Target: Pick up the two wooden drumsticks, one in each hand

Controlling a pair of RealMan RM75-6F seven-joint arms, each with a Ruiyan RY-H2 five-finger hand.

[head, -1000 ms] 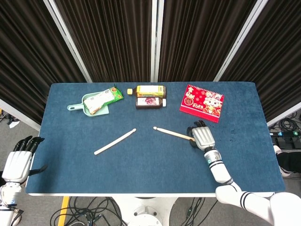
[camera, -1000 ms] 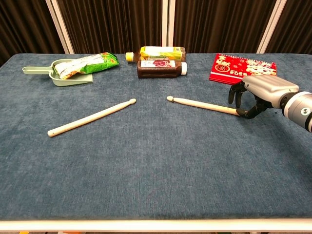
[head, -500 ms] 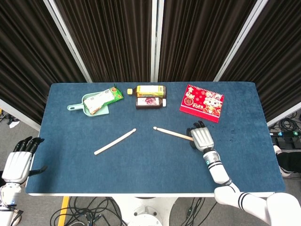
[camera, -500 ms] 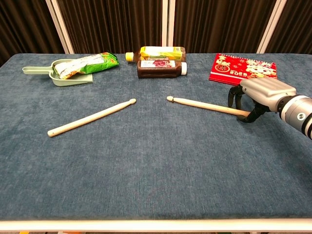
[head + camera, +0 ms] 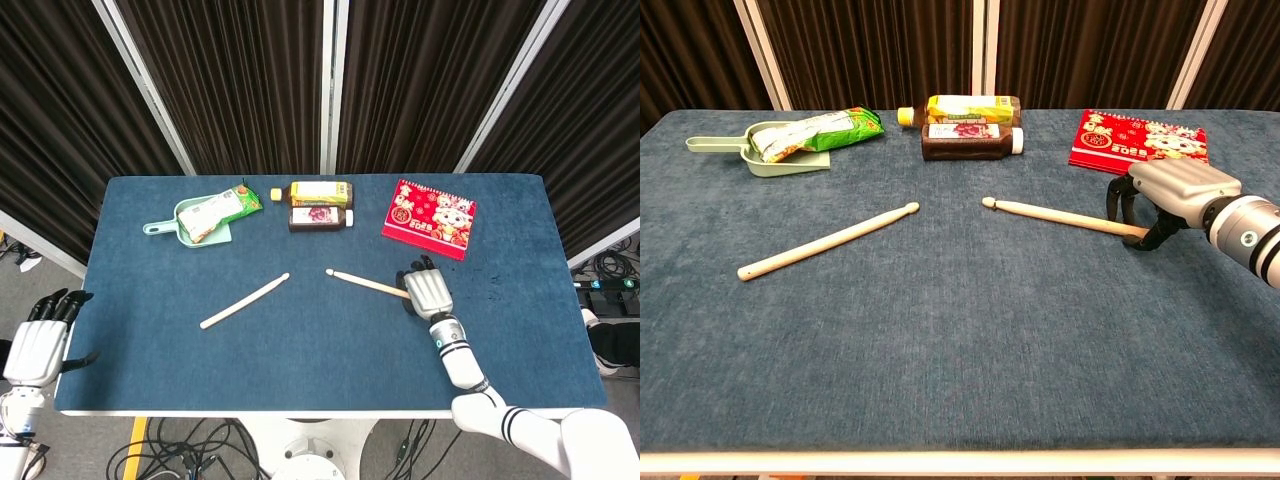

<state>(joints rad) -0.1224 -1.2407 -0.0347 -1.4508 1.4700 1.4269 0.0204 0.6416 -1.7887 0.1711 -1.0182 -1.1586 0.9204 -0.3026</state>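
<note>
The head view looks steeply down on the whole tabletop [image 5: 300, 370]; the chest view faces the curtains, low and nearer, sharing that tabletop [image 5: 940, 350].

The robot's right hand [image 5: 1168, 196] has a smooth silver-grey metal back plate and black fingers [image 5: 1118, 207], joined to a forearm of glossy white and silver segments banded with black rings; a small round marking sits on the wrist collar, seen from the chest view. From the head view the same arm widens toward the elbow into a rounded white shell with dark stripes. The left hand [image 5: 40, 340] matches it, with a pale silver-white back, black fingers [image 5: 62, 303] and a black thumb.
</note>
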